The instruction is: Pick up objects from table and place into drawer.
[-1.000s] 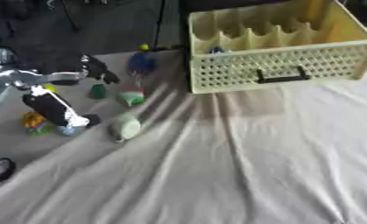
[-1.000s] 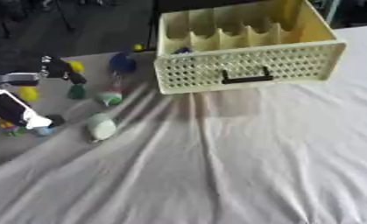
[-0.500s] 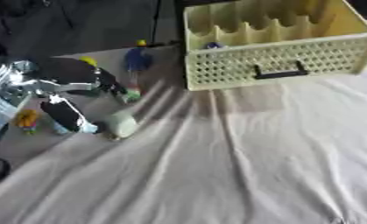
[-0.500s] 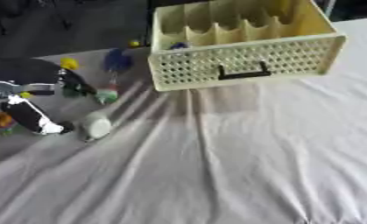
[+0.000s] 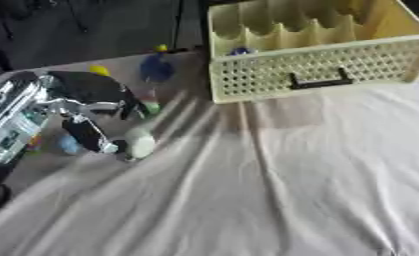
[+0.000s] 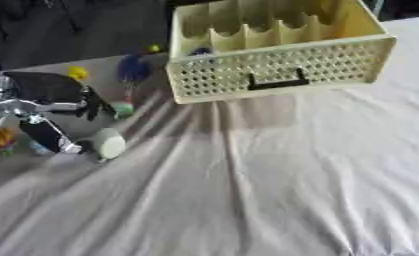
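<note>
The drawer (image 5: 317, 70) is pale yellow, its front wall has a pattern of small round holes, and its handle (image 5: 320, 82) is black. The cloth (image 5: 274, 185) on the table is plain white-grey. The left hand (image 5: 77, 107) is black with silver parts. Near it lie a pale cream object (image 5: 141, 145), a blue object (image 5: 156, 70), a yellow one (image 5: 99, 70) and a green one (image 5: 151, 107).

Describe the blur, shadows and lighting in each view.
Left eye view: motion smear on the left hand and the small objects by it; the drawer is only soft. Right eye view: the drawer casts a faint shadow onto the cloth, whose folds shade in streaks; the background is dark.
</note>
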